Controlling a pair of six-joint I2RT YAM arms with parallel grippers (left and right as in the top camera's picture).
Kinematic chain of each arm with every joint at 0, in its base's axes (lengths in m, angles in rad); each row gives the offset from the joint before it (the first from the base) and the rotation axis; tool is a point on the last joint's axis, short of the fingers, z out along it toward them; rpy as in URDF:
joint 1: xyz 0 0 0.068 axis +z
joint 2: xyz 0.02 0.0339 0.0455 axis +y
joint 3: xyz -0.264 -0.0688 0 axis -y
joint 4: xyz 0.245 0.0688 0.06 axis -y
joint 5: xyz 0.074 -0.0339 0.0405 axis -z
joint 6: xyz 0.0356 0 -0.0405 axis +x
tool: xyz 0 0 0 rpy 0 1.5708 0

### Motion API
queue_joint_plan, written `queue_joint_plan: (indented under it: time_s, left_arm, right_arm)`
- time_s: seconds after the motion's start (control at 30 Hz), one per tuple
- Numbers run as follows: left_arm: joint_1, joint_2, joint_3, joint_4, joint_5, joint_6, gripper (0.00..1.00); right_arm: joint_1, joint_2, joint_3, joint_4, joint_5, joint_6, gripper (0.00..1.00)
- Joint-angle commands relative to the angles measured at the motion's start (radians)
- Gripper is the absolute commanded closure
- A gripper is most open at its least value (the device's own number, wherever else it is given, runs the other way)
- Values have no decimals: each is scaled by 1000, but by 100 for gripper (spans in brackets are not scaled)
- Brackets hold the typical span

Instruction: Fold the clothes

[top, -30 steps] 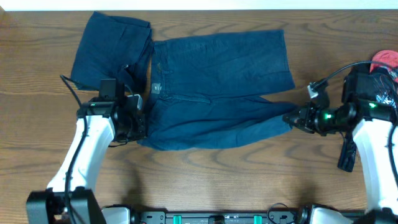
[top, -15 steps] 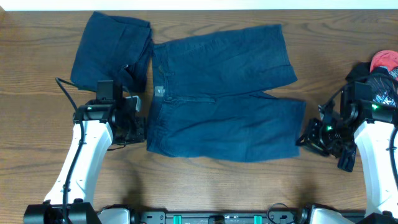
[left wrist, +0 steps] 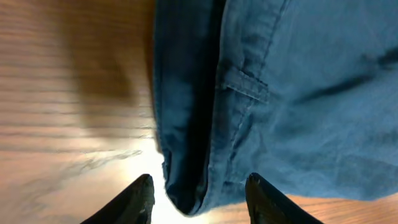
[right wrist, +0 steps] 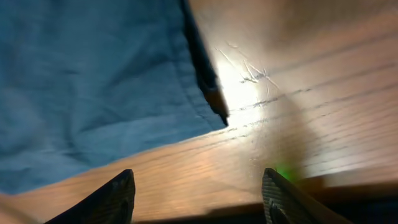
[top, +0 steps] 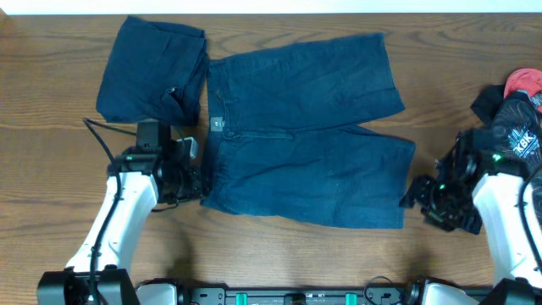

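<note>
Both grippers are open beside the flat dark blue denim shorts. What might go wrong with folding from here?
1. The left gripper, open, has only the waistband corner of the dark blue denim shorts between its fingers; closing may pinch one layer.
2. The right gripper hangs over bare wooden table, off the hem corner; closing here would miss cloth.
3. The folded dark blue bundle seems to touch the waistband; lifting may drag it.
</note>
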Motion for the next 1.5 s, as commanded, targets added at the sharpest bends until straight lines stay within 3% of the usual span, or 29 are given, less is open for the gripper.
queue_joint_plan:
  time_s: [0.0,0.17,0.37,0.43,0.5,0.53,0.67,1.17,1.23,1.4,1.47]
  left_arm:
    - [2,3,-67,57,97,-4,50]
    - [2,17,-118,116,104,-4,49]
    - [2,37,-119,122,104,-4,51]
    - [2,38,-119,120,103,-3,64]
    - [2,38,-119,114,69,-1,88]
    - [4,37,-118,103,31,-3,94]
    - [52,35,-112,59,-101,-55,94]
    - [284,35,-111,52,-122,-54,91]
    - [286,35,-111,49,-78,-53,86]
    - [285,35,-112,17,77,7,67]
    - [285,35,-112,-5,174,67,54]
  right_arm:
    - [-5,-1,-92,52,-4,87,34]
    - [-5,-1,-236,209,-19,162,34]
    - [-5,-1,-337,356,-27,183,55]
    - [-5,-1,-344,371,-35,185,66]
    - [-6,-1,-344,387,-34,184,87]
    - [-7,-1,-343,396,-32,176,99]
    - [-9,-1,-339,401,-32,173,99]
    - [-81,-1,-339,371,-1,148,99]
    - [-81,-1,-339,371,-16,105,87]
    - [-81,-1,-339,367,-16,86,68]
    - [-81,-1,-339,365,-17,82,51]
